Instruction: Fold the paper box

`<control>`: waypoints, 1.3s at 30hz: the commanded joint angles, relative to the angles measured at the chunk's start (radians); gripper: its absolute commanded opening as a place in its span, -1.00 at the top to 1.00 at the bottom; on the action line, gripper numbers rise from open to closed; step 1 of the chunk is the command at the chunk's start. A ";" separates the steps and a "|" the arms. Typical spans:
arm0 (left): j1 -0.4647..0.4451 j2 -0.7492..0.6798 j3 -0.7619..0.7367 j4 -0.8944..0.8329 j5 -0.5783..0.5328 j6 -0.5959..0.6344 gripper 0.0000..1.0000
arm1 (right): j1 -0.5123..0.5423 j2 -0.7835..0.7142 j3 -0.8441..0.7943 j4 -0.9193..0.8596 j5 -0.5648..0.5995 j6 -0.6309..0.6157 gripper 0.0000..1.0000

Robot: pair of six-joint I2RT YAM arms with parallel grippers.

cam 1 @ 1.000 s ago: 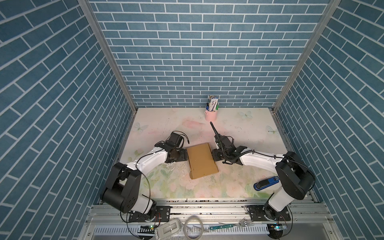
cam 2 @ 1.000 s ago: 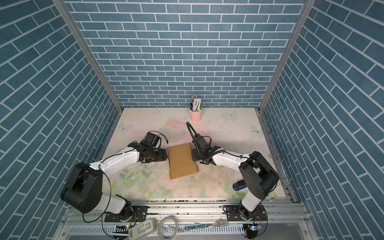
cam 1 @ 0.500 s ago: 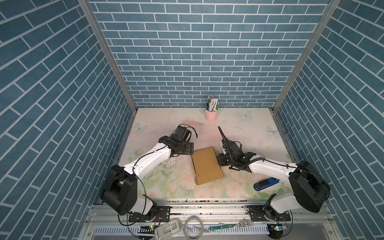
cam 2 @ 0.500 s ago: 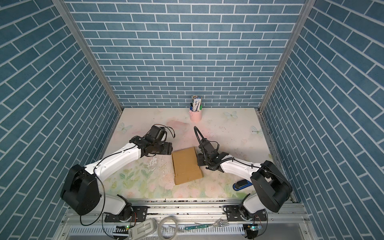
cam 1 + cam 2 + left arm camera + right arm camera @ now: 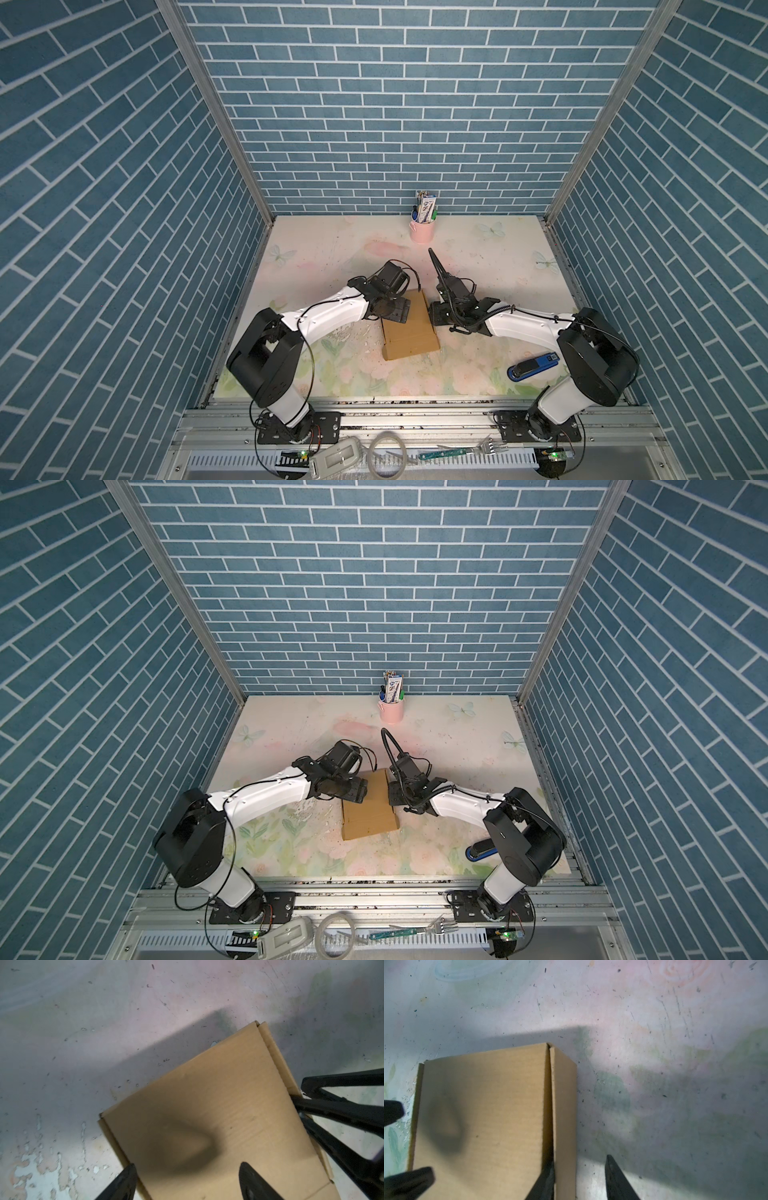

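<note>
The paper box (image 5: pixel 409 336) (image 5: pixel 368 812) is a closed, plain brown carton lying flat in the middle of the table. My left gripper (image 5: pixel 399 309) (image 5: pixel 357 791) hovers open over its far left part. In the left wrist view the gripper (image 5: pixel 187 1169) has one tip at the edge of the box (image 5: pixel 207 1105) and one above the lid. My right gripper (image 5: pixel 434 318) (image 5: pixel 580 1163) is open at the right side. One finger sits in the slit between lid and side wall of the box (image 5: pixel 483 1105); the other is outside, over the table.
A pink cup of pens (image 5: pixel 422 230) stands at the back wall. A blue stapler (image 5: pixel 534 367) lies at the front right beside the right arm's base. A fork (image 5: pixel 469 451) and clutter lie on the front rail. Brick walls close in three sides.
The box is in about the same spot. My left gripper left the box's left edge, swung to the far side, and now sits over the lid. The right gripper stayed at the right wall.
</note>
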 commanded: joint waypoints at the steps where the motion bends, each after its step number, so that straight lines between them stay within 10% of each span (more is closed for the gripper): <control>1: -0.020 0.054 0.044 0.007 -0.031 0.038 -0.58 | 0.003 0.021 0.042 -0.005 0.016 0.031 0.20; 23: -0.016 0.172 0.095 -0.037 -0.041 0.025 -0.58 | 0.000 -0.196 -0.043 0.073 0.100 0.013 0.19; 39: 0.044 0.251 0.170 -0.030 -0.003 0.014 -0.58 | 0.050 -0.369 -0.290 0.083 -0.053 0.137 0.18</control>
